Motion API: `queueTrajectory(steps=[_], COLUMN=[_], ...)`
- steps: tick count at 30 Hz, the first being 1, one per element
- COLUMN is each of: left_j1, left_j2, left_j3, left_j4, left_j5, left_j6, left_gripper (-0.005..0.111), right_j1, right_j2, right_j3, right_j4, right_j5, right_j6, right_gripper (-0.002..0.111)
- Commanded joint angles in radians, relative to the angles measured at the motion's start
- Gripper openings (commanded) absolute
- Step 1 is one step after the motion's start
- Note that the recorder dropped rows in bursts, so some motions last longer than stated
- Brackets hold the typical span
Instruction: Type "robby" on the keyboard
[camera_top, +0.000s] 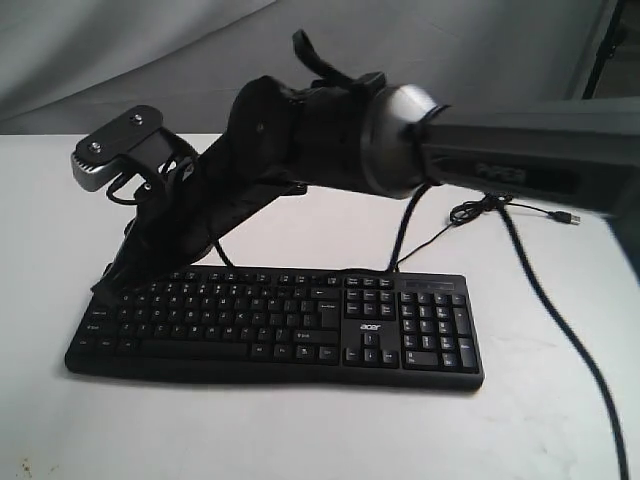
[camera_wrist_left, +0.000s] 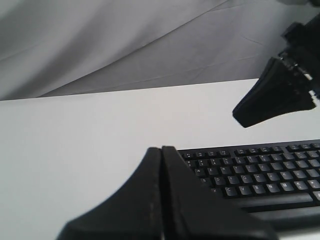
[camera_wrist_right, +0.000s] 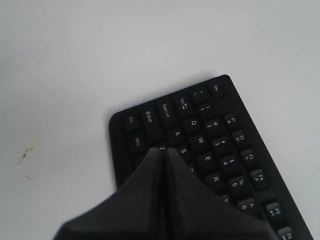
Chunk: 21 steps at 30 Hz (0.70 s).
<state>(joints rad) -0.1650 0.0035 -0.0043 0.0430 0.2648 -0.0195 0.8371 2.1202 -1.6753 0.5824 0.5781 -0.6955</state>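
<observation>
The black keyboard (camera_top: 300, 320) lies flat across the white table, with its number pad to the right; it also shows in the wrist views as the keyboard (camera_wrist_left: 260, 175) and the keyboard (camera_wrist_right: 210, 145). My right arm reaches across from the right. My right gripper (camera_top: 105, 287) is shut and points down at the keyboard's left end. In the right wrist view, the right gripper (camera_wrist_right: 161, 149) has its tip by the Z key, just below A and S. My left gripper (camera_wrist_left: 161, 148) is shut and empty, raised beside the keyboard's left end. It is out of the exterior view.
The keyboard's thin cable ends in a loose USB plug (camera_top: 565, 215) at the back right. A thick black arm cable (camera_top: 560, 320) runs down the right side of the table. A grey cloth (camera_top: 100, 60) hangs behind. Small brown specks (camera_wrist_right: 22, 156) mark the table.
</observation>
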Motion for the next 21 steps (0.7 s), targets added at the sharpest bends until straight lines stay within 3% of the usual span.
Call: queueTrajectory(steps=[1, 21], left_j1=[-0.006, -0.006], left_j2=[-0.003, -0.003], left_j3=[0.004, 0.004], left_j4=[0.005, 0.005], left_j5=[-0.007, -0.007], left_j6=[-0.003, -0.003], left_gripper=[0.0, 0.0], right_j1=[0.002, 0.0], right_j2=[0.079, 0.239], right_j3=[-0.085, -0.118], right_j4=[-0.054, -0.186], right_j5=[-0.015, -0.138], right_j6=[0.018, 0.022], right_gripper=[0.0, 0.0])
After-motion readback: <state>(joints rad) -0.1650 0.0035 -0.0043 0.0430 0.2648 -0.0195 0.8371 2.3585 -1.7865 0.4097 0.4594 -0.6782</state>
